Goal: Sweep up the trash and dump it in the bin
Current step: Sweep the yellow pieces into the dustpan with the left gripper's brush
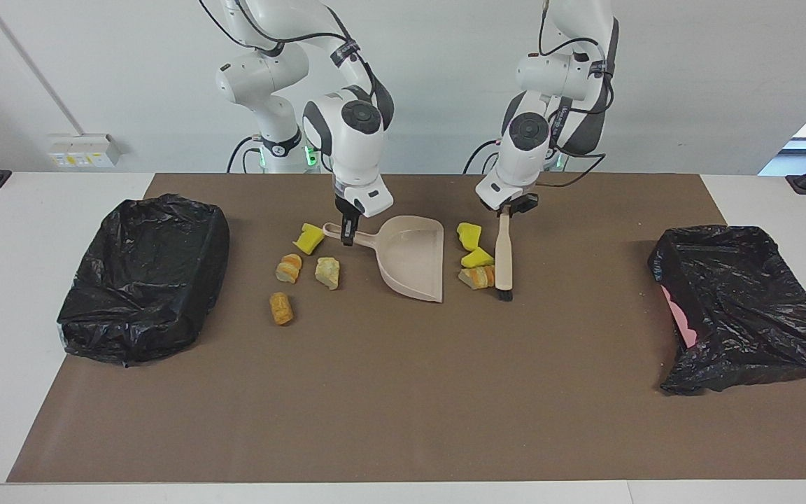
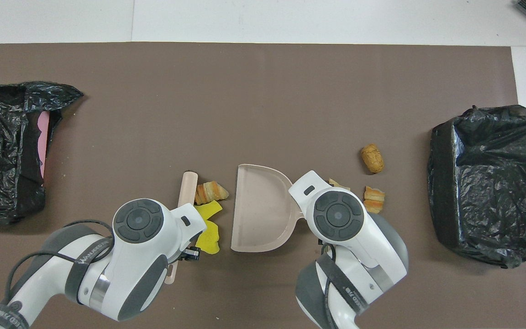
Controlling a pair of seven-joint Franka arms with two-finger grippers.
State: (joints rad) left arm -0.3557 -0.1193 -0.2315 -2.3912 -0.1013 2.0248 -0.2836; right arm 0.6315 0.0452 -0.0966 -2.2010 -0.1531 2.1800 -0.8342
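Item: 2 arms at a table with a brown mat [image 1: 375, 392], sweeping task in hand.

Left gripper [image 1: 506, 208]: clamped shut on the top end of the brush [image 1: 504, 255]. The brush lies at a shallow slant, handle up, dark bristles down on the mat. Its long axis runs toward and away from the robots.

Right gripper [image 1: 347, 234]: closed on the handle of the dustpan [image 1: 413, 255]. The pan rests on the mat, its open mouth turned toward the left arm's end of the table.

Trash, group 1: 3 pieces lie between the brush and the pan mouth: 2 yellow wedges [image 1: 469, 236] [image 1: 477, 258] and 1 bread piece [image 1: 478, 277]. The bread piece sits just beside the brush head, possibly touching it.

Trash, group 2: 4 pieces lie on the handle side of the pan, toward the right arm's end: 1 yellow wedge [image 1: 309, 238] and 3 bread pieces [image 1: 289, 268] [image 1: 327, 272] [image 1: 281, 308].

Bins: 2 containers lined with black bags, 1 at each end of the table [image 1: 144, 276] [image 1: 742, 304]. Both appear empty of trash.

Key relation: group 1 lies directly from the brush toward the pan mouth, so a sideways push by the left arm would likely carry it in. Group 2 is nearer the right arm and would need the pan turned.
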